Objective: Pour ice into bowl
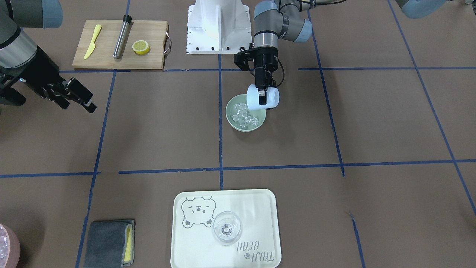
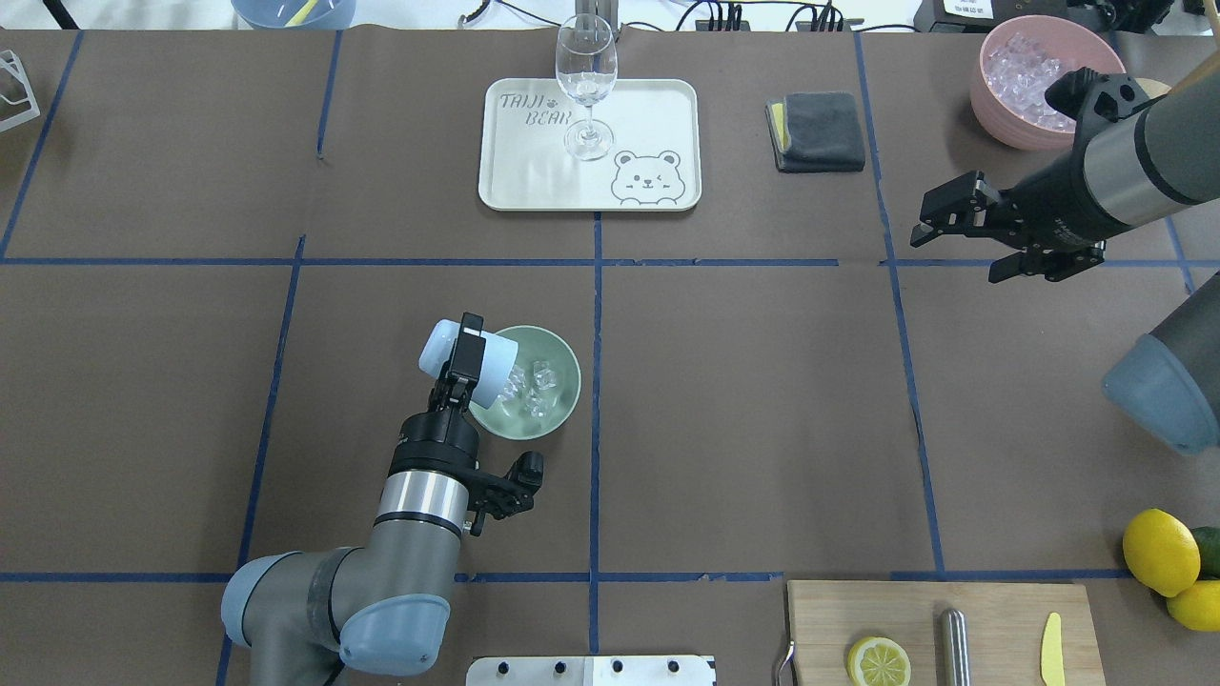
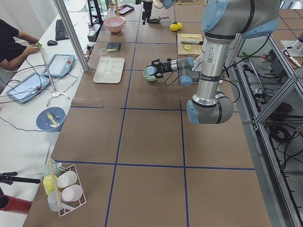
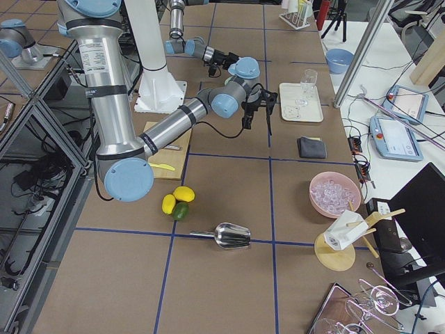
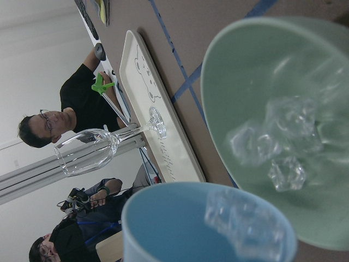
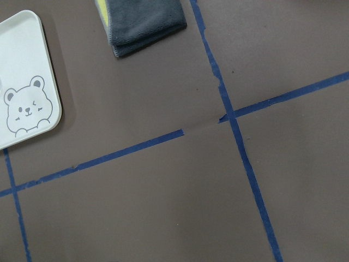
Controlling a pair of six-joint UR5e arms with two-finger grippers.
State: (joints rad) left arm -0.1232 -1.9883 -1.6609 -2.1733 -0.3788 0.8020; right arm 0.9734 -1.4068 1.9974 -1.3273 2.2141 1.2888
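Observation:
My left gripper (image 1: 262, 97) is shut on a light blue cup (image 1: 268, 97), held tipped on its side over the rim of the sage-green bowl (image 1: 229, 111). Several clear ice cubes (image 1: 243, 115) lie in the bowl. The overhead view shows the same: gripper (image 2: 467, 358), cup (image 2: 440, 351), bowl (image 2: 570, 383), ice (image 2: 537, 386). In the left wrist view the cup's mouth (image 5: 163, 229) is just before the bowl (image 5: 256, 71), with ice (image 5: 289, 125) inside it and a cube (image 5: 240, 218) at the cup's lip. My right gripper (image 2: 953, 236) is open and empty, far off to the side.
A pale tray (image 2: 658, 105) with a wine glass (image 2: 585, 76) stands at the far middle, a grey cloth (image 2: 818, 129) beside it. A pink container (image 2: 991, 105) of ice sits far right. A cutting board (image 2: 915, 610) holds a lemon half, a metal rod and a yellow knife.

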